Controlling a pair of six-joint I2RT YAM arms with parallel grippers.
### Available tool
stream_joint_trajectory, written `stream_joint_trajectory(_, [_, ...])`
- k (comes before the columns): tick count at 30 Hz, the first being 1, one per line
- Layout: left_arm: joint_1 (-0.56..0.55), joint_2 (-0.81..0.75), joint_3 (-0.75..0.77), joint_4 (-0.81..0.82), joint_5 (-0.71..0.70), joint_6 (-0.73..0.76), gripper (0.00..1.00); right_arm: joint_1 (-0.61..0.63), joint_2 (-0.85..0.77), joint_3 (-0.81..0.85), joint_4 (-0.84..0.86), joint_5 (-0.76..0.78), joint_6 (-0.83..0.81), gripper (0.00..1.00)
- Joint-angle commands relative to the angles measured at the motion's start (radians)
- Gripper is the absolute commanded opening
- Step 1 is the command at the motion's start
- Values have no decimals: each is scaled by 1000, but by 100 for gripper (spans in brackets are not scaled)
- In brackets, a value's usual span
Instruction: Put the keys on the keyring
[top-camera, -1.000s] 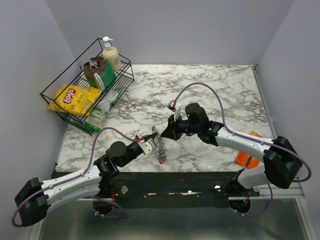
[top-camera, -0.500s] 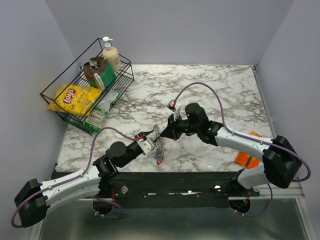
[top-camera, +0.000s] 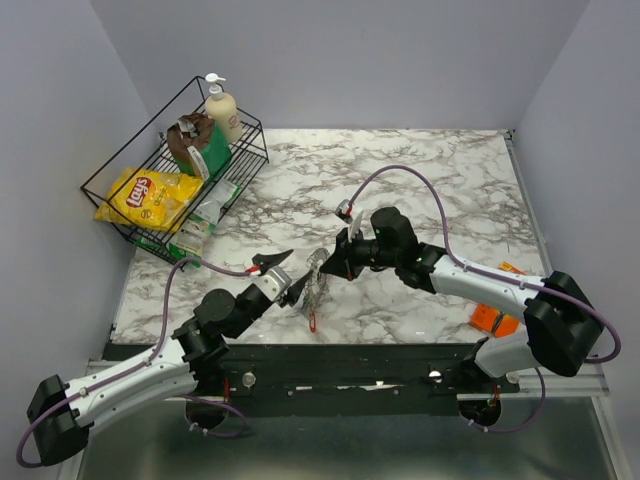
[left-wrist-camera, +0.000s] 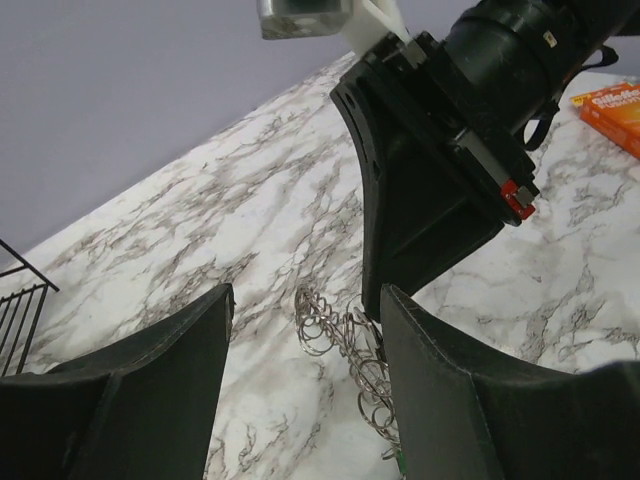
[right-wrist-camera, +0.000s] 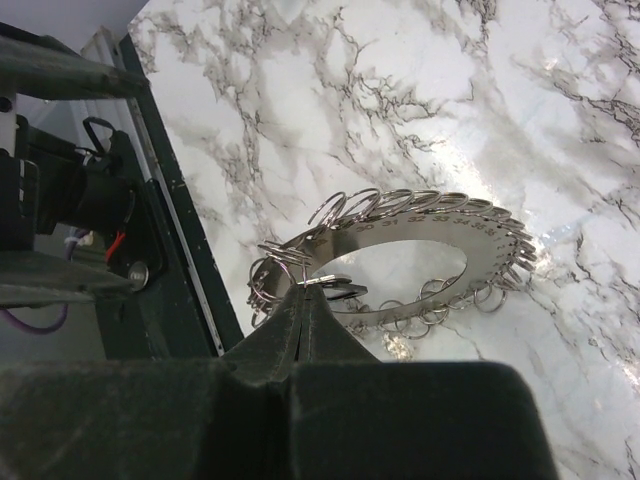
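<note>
White marble-look table (top-camera: 400, 170) with grey veining, plain grey walls around it. The thin silvery metal keyring hoop (top-camera: 318, 272), with a bunch of little split rings hooked around its rim, sits near the front edge, about in the middle, right between the two arms. The wrist view shows the hoop (right-wrist-camera: 450, 212) as a flat band fringed with loops. At its near end there's a tiny red clip (top-camera: 312, 322). It looks attached, but it's too small for me to be sure. I also can't tell if the hoop's low end rests on the marble.

The right gripper (top-camera: 333, 268) is pinched tight on the hoop's edge, and in its own camera the fingertips (right-wrist-camera: 300, 300) meet right on the band. The left gripper (top-camera: 283, 275) is just beside the hoop with its jaws spread wide and nothing in them. From its wrist cam the hoop (left-wrist-camera: 350, 340) hangs in the gap ahead, not touching either finger.

Further out, there's a flat orange box (top-camera: 495, 320) by the right arm's base. A black wire basket (top-camera: 120, 205) at the far left holds a yellow chips bag (top-camera: 150, 195), a cream pump bottle (top-camera: 222, 108) and a brown and green pack (top-camera: 197, 145).
</note>
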Motion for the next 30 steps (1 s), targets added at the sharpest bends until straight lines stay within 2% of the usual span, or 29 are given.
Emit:
stream_joint_trajectory(1, [-4, -67, 28, -61, -58, -64, 71, 3, 10, -29, 52, -21, 10, 1])
stream_joint_trajectory(10, [-1, -43, 88, -165, -58, -74, 71, 5, 32, -56, 95, -26, 24, 1])
stream_joint_trajectory(17, [-3, 49, 167, -259, 37, -57, 71, 3, 39, -66, 106, -24, 26, 1])
stream_joint_trajectory(22, [-3, 91, 209, -317, 77, -55, 75, 3, 43, -72, 113, -29, 27, 1])
stream_joint_trajectory(30, [-3, 149, 364, -498, 117, -70, 75, 3, 41, -79, 126, -35, 27, 1])
